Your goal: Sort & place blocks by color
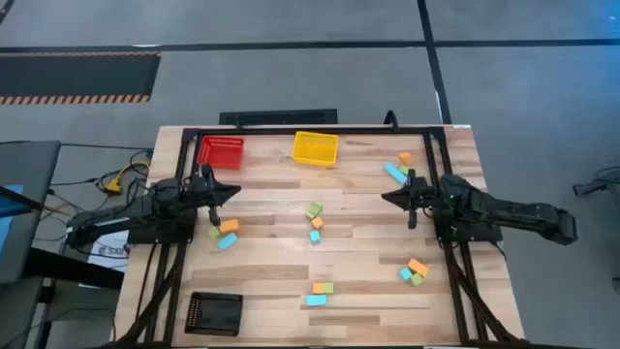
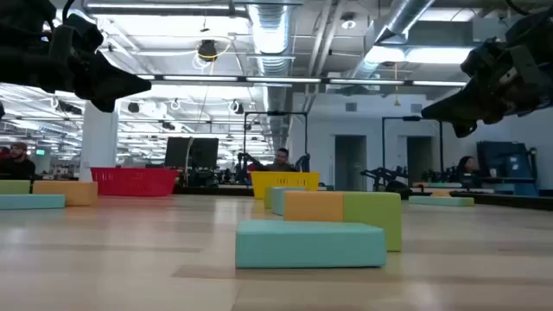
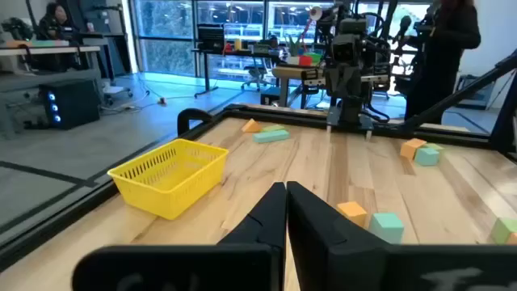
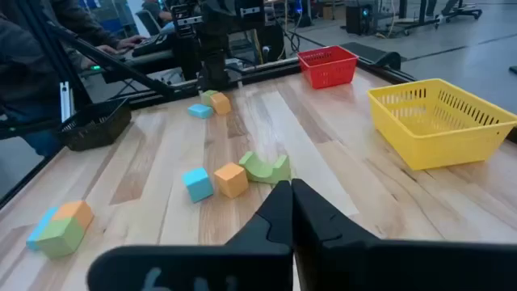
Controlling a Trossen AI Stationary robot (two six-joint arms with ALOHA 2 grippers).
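Small orange, light blue and light green blocks lie in clusters on the wooden table: one beside my left gripper (image 1: 225,233), one at the centre (image 1: 314,221), one at the far right (image 1: 397,167), one at the near right (image 1: 415,271), one at the near middle (image 1: 320,294). My left gripper (image 1: 235,191) hovers at the left, shut and holding nothing, pointing toward the table's right. My right gripper (image 1: 386,198) hovers at the right, shut and holding nothing, pointing toward the table's left. In the right wrist view the centre blocks (image 4: 231,179) lie just beyond the shut fingers (image 4: 275,212).
A red basket (image 1: 221,150) and a yellow basket (image 1: 315,147) stand along the far edge. A black tray (image 1: 213,312) sits at the near left corner. A dark frame (image 1: 291,131) runs along the far side of the table. People sit at desks in the room behind.
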